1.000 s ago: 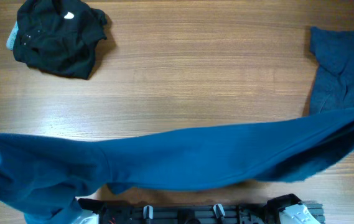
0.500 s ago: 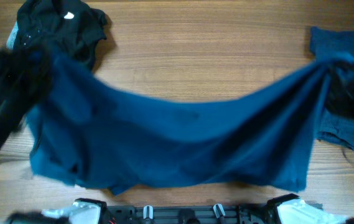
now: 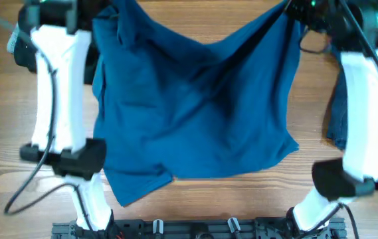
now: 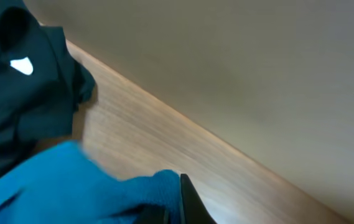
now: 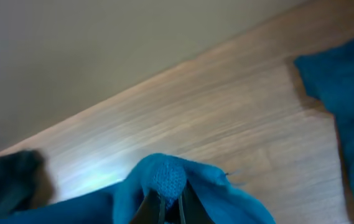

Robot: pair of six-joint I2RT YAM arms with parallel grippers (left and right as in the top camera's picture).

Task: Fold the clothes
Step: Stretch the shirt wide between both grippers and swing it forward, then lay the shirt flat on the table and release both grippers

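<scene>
Folds: none yet; left gripper [image 4: 175, 206] and right gripper [image 5: 166, 199] pinch shirt [image 3: 195, 113] at 11 and 1 o'clock.

A light wooden table [image 3: 2, 139], its grain running from side to side, fills the overhead view. In the wrist views its far edge meets a plain beige wall [image 4: 257, 68]. A black rail [image 3: 195, 229] runs along its near edge.
</scene>
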